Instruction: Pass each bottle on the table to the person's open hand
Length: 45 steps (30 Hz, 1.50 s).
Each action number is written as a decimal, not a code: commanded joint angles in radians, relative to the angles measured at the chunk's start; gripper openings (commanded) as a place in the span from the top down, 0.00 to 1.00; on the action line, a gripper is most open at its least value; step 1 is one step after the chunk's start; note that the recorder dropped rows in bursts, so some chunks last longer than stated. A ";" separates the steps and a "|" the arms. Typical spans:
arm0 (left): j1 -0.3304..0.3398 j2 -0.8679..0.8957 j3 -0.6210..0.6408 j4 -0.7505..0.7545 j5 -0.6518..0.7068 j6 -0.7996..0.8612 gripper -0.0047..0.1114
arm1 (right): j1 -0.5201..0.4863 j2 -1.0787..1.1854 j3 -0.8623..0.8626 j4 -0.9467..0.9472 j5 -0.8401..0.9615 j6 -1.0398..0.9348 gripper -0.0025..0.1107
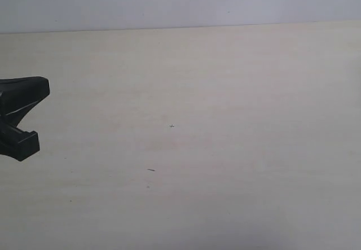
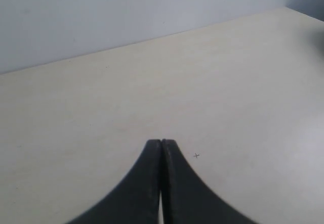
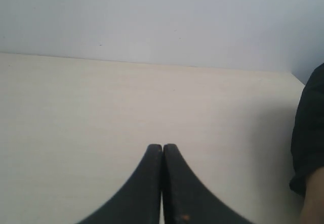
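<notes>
**Operator:** Which way do the bottles lie from the jaws?

**Guide:** You cannot take a bearing. No bottle shows in any view. The surface [image 1: 225, 92] runs from the near edge to the far wall [image 1: 169, 1]. It carries only a small cross mark [image 1: 171, 126] near the middle and a dark speck [image 1: 150, 170] a little nearer. With no bottle visible, you have no long axis to read and no approach line to set.

**Operator:** What state are the jaws in?

**Guide:** Both pairs are pressed together, tip to tip, and pinch nothing. The left arm [image 1: 22, 100] reaches in at the left edge of the surface. The right arm is outside the exterior view, but its wrist view shows its jaws closed above the surface.

**Operator:** And the open hand?

**Guide:** It is not in view. Only a dark sleeve [image 3: 310, 133] and a patch of bare skin [image 3: 315, 204] show, at the edge of the right wrist view. The person is therefore probably on the right arm's side, which would make that arm the nearer one for a hand-over. The bottles are either all delivered or out of frame. Confirm which before you command a move.
</notes>
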 commanded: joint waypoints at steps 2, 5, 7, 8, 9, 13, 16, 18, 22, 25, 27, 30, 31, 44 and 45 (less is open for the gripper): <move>0.002 -0.006 0.005 -0.003 -0.002 0.004 0.96 | -0.003 -0.005 0.005 -0.002 -0.008 0.000 0.98; 0.002 -0.006 0.005 -0.003 -0.002 0.004 0.96 | -0.003 -0.005 0.005 -0.002 -0.008 0.000 0.98; 0.002 -0.006 0.005 -0.003 -0.002 0.004 0.96 | -0.003 -0.005 0.005 -0.002 -0.008 0.000 0.98; 0.002 -0.006 0.005 -0.003 -0.002 0.006 0.96 | -0.003 -0.005 0.005 -0.002 -0.008 0.000 0.98; 0.002 -0.006 0.005 -0.003 -0.002 0.006 0.96 | -0.003 -0.005 0.005 -0.002 -0.008 0.000 0.98; 0.002 -0.006 0.005 -0.003 -0.002 0.006 0.96 | -0.003 -0.005 0.005 -0.002 -0.008 0.000 0.98; 0.002 -0.011 0.005 -0.003 -0.002 0.006 0.96 | -0.003 -0.005 0.005 -0.002 -0.008 0.000 0.98; 0.002 -0.015 0.005 -0.003 -0.002 0.006 0.96 | -0.003 -0.005 0.005 -0.002 -0.008 0.000 0.98; 0.026 -0.042 0.005 -0.003 -0.002 0.006 0.96 | -0.003 -0.005 0.005 -0.002 -0.008 0.000 0.98; 0.091 -0.099 0.005 -0.003 -0.002 0.008 0.96 | -0.003 -0.005 0.005 -0.002 -0.008 0.000 0.98; 0.157 -0.151 0.005 -0.003 -0.002 0.008 0.96 | -0.003 -0.005 0.005 -0.002 -0.008 0.000 0.98; 0.256 -0.234 0.005 -0.003 -0.002 0.008 0.96 | -0.003 -0.005 0.005 -0.002 -0.008 0.000 0.98; 0.290 -0.257 0.005 -0.003 -0.002 0.008 0.96 | -0.003 -0.005 0.005 -0.002 -0.008 0.000 0.98; 0.532 -0.665 0.005 0.002 0.079 0.010 0.96 | -0.003 -0.005 0.005 -0.002 -0.008 0.000 0.98; 0.534 -0.693 0.005 0.013 0.097 0.010 0.96 | -0.003 -0.005 0.005 -0.002 -0.008 0.000 0.98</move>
